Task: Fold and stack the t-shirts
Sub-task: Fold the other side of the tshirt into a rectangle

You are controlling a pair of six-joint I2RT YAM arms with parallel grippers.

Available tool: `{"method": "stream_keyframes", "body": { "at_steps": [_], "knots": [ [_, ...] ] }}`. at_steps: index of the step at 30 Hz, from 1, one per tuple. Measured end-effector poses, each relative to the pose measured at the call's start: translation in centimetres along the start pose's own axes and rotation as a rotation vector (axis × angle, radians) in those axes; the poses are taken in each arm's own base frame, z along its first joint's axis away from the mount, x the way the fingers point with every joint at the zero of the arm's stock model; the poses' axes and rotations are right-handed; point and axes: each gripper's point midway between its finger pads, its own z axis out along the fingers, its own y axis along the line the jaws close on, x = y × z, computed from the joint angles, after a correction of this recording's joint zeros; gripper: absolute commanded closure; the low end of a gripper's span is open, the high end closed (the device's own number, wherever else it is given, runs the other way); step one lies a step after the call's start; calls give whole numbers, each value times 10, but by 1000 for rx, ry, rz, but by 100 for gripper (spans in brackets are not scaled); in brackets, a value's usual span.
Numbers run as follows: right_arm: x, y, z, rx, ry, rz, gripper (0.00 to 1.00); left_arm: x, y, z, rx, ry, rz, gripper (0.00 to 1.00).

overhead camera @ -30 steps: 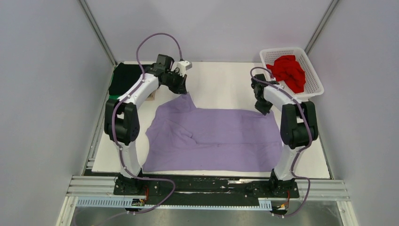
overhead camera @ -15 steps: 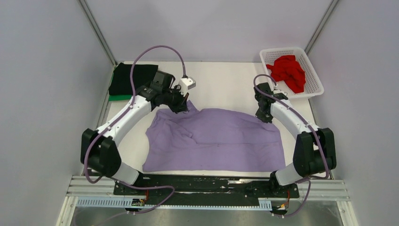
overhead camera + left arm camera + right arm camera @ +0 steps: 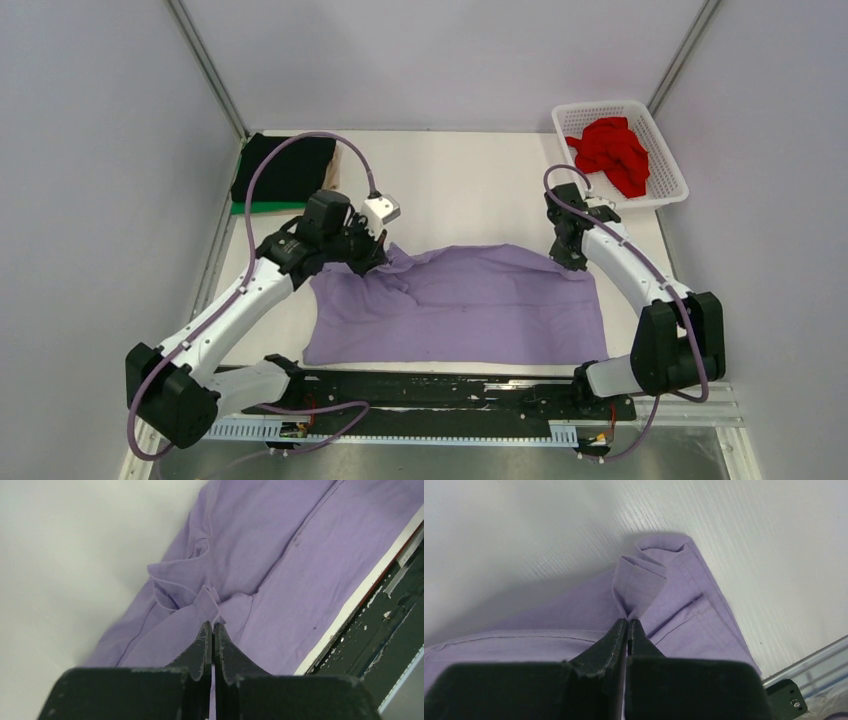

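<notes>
A white flat surface (image 3: 470, 170) is enclosed by pale grey walls, and on its near half a light purple soft cloth t-shirt (image 3: 470, 310) is spread, its near edge laid straight along the near rim. The far edge of this shirt is gripped at both ends. The left fingers (image 3: 210, 632) are pressed together on a bunched, wrinkled fold at the far left corner. The right fingers (image 3: 621, 630) are pinched on a small doubled tab of hem at the far right corner. The step in hand is judged to be a fold of the far edge toward the near one. For a clean result, both corners should be carried at equal height and pace, so that the cloth is kept taut between them and laid down parallel to the near edge. The creases beside the left pinch should be watched, lest they be trapped under the fold. Farther back, at the far left, a black folded cloth t-shirt (image 3: 285, 165) is stacked on a green cloth t-shirt (image 3: 255, 208), of which only a strip is shown. At the far right, a bright red crumpled cloth t-shirt (image 3: 612, 152) is held in a white latticed plastic basket (image 3: 600, 106).
</notes>
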Motion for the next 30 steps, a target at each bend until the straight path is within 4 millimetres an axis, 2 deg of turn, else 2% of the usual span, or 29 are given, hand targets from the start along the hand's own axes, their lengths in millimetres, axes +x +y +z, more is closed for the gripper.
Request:
{"method": "stream_keyframes", "body": {
  "at_steps": [6, 9, 14, 19, 24, 30],
  "knots": [
    [7, -9, 0, 18, 13, -30, 97, 18, -3, -16, -46, -47, 17, 100],
    [12, -13, 0, 30, 27, -43, 96, 24, -8, -30, -69, -110, 49, 100],
    [18, -19, -2, 43, 46, -56, 93, 22, -14, -48, -85, -195, 99, 100],
    [22, -21, -8, 28, 61, -55, 90, 22, -13, -48, -95, -205, 104, 100],
    [33, -26, -12, 40, 110, -43, 81, 26, -11, -49, -111, -207, 103, 100],
    [50, -51, -18, 176, 171, 17, 73, 20, -14, -63, -129, -273, 125, 96]
  ]
}}
